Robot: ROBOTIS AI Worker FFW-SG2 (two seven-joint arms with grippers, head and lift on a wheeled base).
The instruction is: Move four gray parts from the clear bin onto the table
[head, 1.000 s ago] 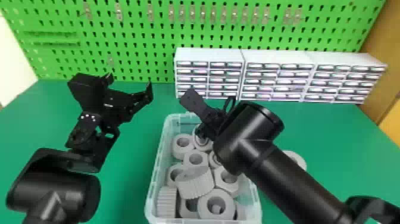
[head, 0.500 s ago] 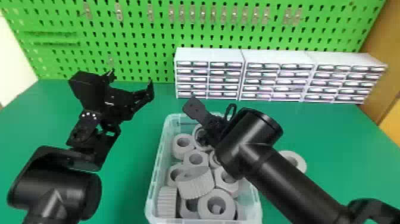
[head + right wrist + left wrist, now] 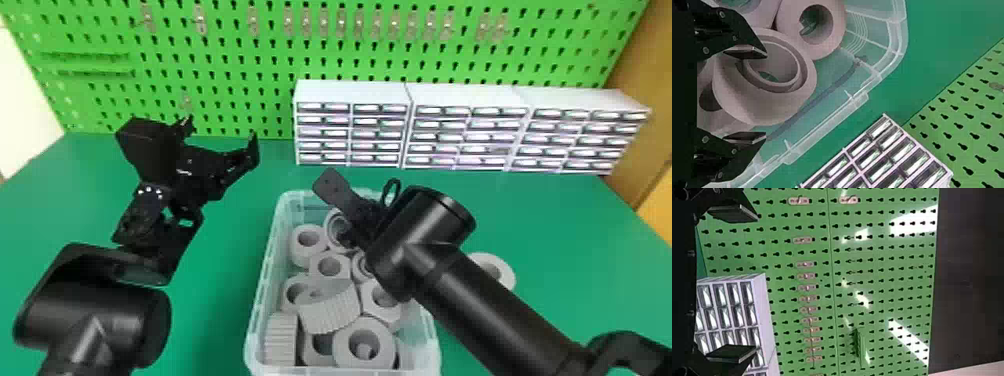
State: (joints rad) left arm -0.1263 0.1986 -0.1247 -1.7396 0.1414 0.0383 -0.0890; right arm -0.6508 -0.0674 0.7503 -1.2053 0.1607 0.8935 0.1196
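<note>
The right gripper is over the far end of the clear bin, among gray parts. In the right wrist view, my right gripper is open, with one finger over the rim of a gray ring and the other off its side. Several gray parts, such as a thick ring and a ridged one, lie piled in the bin. One gray part rests on the table right of the bin, partly behind the right arm. The left gripper is parked open above the table's left side; in the left wrist view the left gripper holds nothing.
White drawer cabinets stand along the back of the green table, before a green pegboard. The bin's raised walls surround the parts near the right gripper.
The right gripper has shifted slightly rightward and moved down over the bin. The left arm has barely moved.
</note>
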